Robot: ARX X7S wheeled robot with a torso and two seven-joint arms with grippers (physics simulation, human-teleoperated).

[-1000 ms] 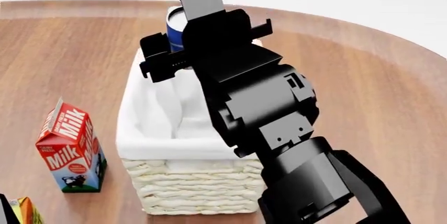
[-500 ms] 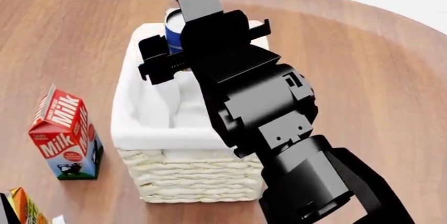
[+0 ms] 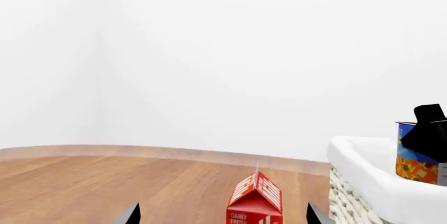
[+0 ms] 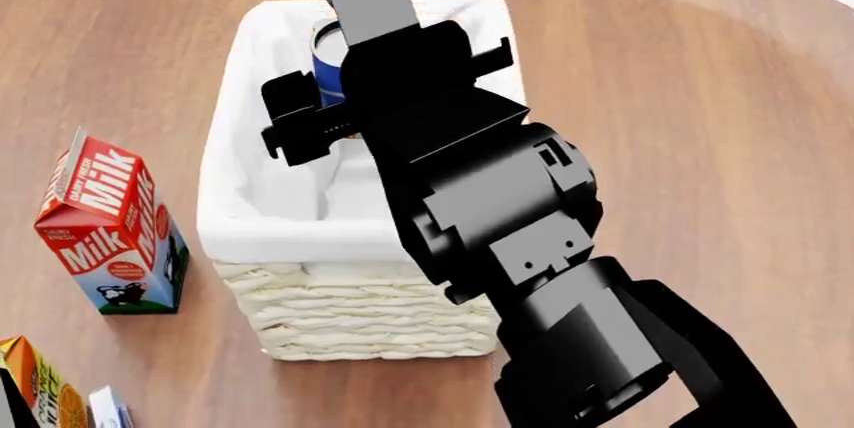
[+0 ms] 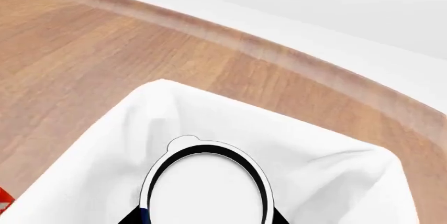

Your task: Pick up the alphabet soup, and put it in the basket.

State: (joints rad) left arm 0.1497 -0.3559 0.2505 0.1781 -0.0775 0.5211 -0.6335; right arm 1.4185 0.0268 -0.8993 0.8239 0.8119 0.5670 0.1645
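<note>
The alphabet soup (image 4: 324, 60), a blue-labelled can with a white top (image 5: 206, 190), hangs in my right gripper (image 4: 334, 83), which is shut on it. It is over the far end of the basket (image 4: 360, 323), a cream wicker box with a white liner (image 5: 328, 182). In the left wrist view the can (image 3: 417, 156) shows its orange picture just behind the liner's rim (image 3: 363, 174), with a black finger against it. My left gripper (image 3: 223, 220) is open, low and left of the basket, facing the milk carton. The right arm hides much of the basket's inside.
A red milk carton (image 4: 100, 223) stands left of the basket, also in the left wrist view as the milk carton (image 3: 256, 203). An orange carton (image 4: 34, 388) sits at the near left corner. The round wooden table's edge (image 5: 293, 56) curves beyond the basket.
The head view has tilted, so the basket and carton sit higher in frame. The can, first seen at the basket's far rim, now hangs over its white-lined inside, still gripped.
</note>
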